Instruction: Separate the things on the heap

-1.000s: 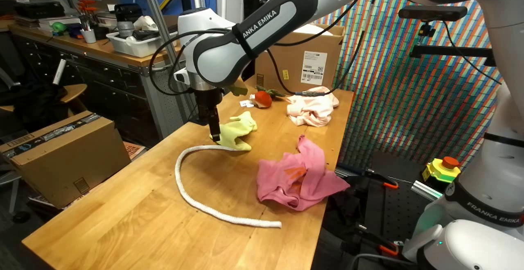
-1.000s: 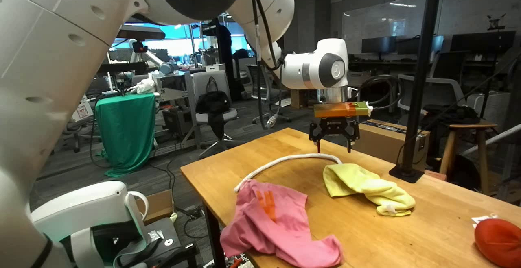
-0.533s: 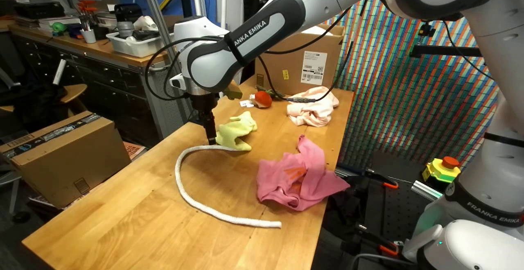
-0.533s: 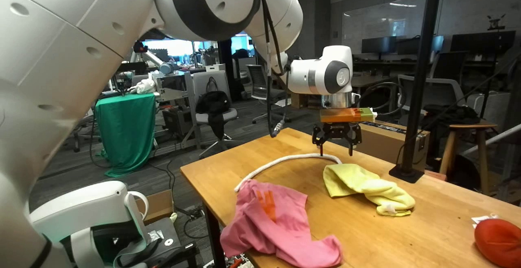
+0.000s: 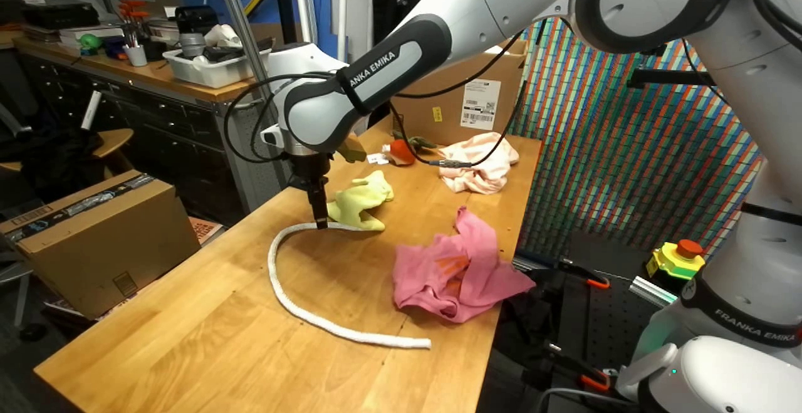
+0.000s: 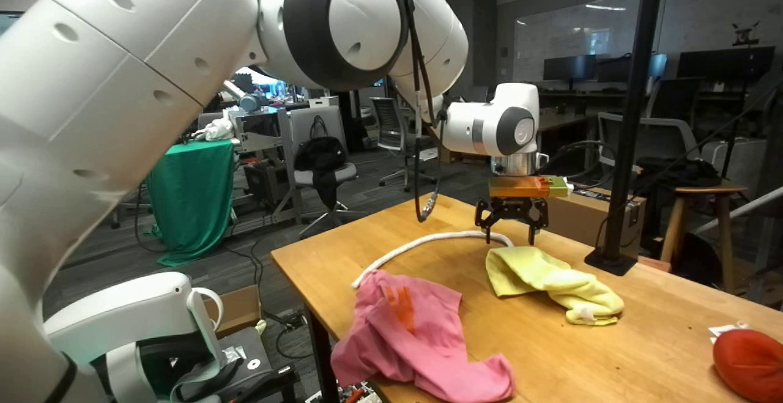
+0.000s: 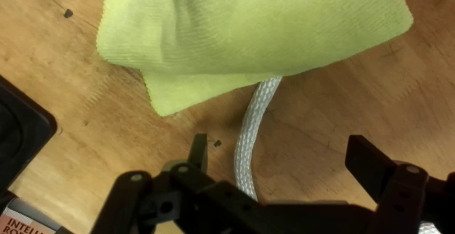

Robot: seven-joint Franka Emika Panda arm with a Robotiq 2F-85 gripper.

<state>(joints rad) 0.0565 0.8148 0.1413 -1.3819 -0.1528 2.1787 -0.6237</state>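
Points gripper (image 7: 277, 145) dn w/ jaws wide apart; can't tell if touching table (image 5: 207, 338) | has white rope (image 7: 244, 148) in gap btwn jaws, off-ctr in wrist view | passes under yellow cloth (image 7: 249, 24) just beyond | w/ other end nr pink cloth (image 6: 410, 348) in both exterior views | w/ peach cloth (image 5: 473, 172) farther off

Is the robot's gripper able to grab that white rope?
Probably yes: the gripper is open over a bare stretch of white rope; the yellow cloth hides only a part farther along.
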